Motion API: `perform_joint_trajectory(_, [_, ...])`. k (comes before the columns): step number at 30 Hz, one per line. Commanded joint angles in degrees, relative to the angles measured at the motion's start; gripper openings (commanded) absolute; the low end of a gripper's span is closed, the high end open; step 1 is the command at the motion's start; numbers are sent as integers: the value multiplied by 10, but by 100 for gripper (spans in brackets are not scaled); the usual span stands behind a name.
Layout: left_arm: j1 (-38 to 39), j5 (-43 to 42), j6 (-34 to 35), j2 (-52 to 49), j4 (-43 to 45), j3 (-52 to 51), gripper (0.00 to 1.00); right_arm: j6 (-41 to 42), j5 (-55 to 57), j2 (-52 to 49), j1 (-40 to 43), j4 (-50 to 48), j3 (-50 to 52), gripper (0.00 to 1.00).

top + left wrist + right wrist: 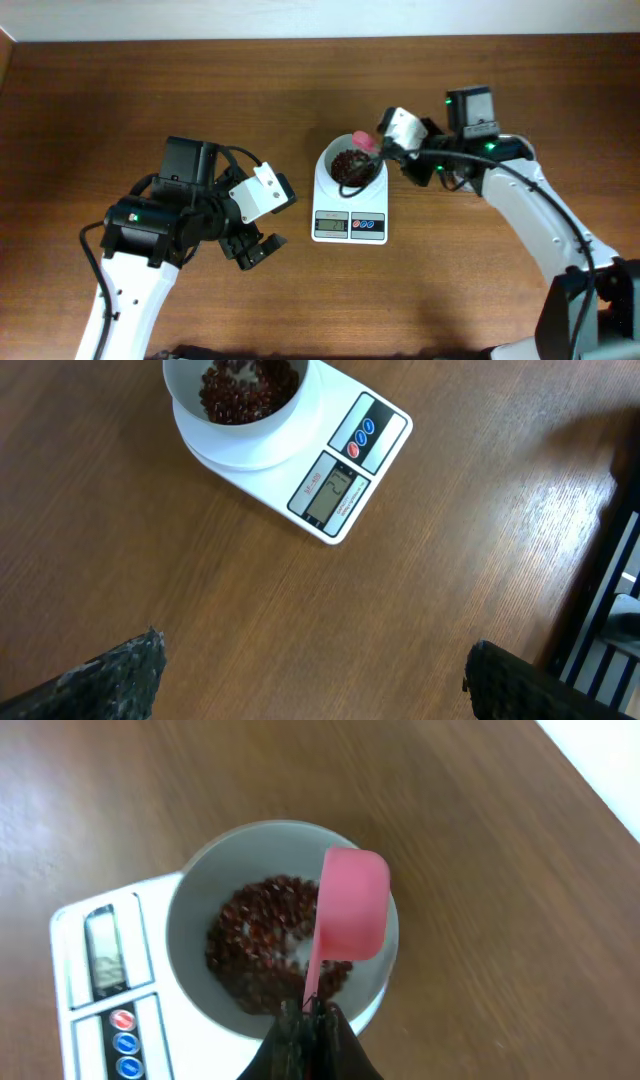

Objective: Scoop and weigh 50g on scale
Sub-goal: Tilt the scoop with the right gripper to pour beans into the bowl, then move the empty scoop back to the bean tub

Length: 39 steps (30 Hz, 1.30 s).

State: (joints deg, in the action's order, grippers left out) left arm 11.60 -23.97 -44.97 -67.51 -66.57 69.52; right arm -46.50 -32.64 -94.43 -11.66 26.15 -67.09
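My right tool (310,1018) is clamped tight on the handle of the pink scoop (352,905), holding it over the bowl (195,890) so whatever it sheds lands inside. The cup shows only its back, so I can't tell its load. The bowl sits on the scale (349,226), centre of the overhead frame, with beans (262,935) covering its bottom. My left tool (258,252) hangs spread wide and empty at lower left, over bare surface (450,290), clear of the scale.

Pink scoop (352,905) directly over the scale (100,1010)
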Motion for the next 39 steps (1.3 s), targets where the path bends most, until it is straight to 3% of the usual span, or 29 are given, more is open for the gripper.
perform_joint_trajectory(1, [-3, -2, 5, 0, 1, -1, 99, -2, 119, 19, -42, 0, 0, 4])
perform_joint_trajectory(5, [-3, -2, 5, 0, 1, -1, 99, -2, 220, 47, -75, 1, 0, 4])
perform_joint_trajectory(10, [-3, -2, 5, 0, 1, -1, 99, 0, 223, 169, -75, 0, 0, 4])
perform_joint_trajectory(15, [-3, -2, 5, 0, 1, -1, 99, 5, 363, 290, -75, 68, 0, 4])
perform_joint_trajectory(17, [-3, -2, 5, 0, 1, -1, 99, 34, 363, 314, -74, 106, 0, 4])
perform_joint_trajectory(18, [-3, -2, 5, 0, 1, -1, 99, 94, 363, 323, -70, 122, 0, 4])
perform_joint_trajectory(24, [-3, -2, 5, 0, 1, -1, 99, 266, 359, 330, -7, 170, 0, 4])
perform_joint_trajectory(31, [-3, -2, 5, 0, 1, -1, 99, 289, 357, 330, 5, 219, 0, 4])
perform_joint_trajectory(33, [-3, -2, 5, 0, 1, -1, 99, 386, 357, 330, 5, 231, 0, 4])
perform_joint_trajectory(39, [-3, -2, 5, 0, 1, -1, 99, 391, 362, 308, 5, 256, 0, 4])
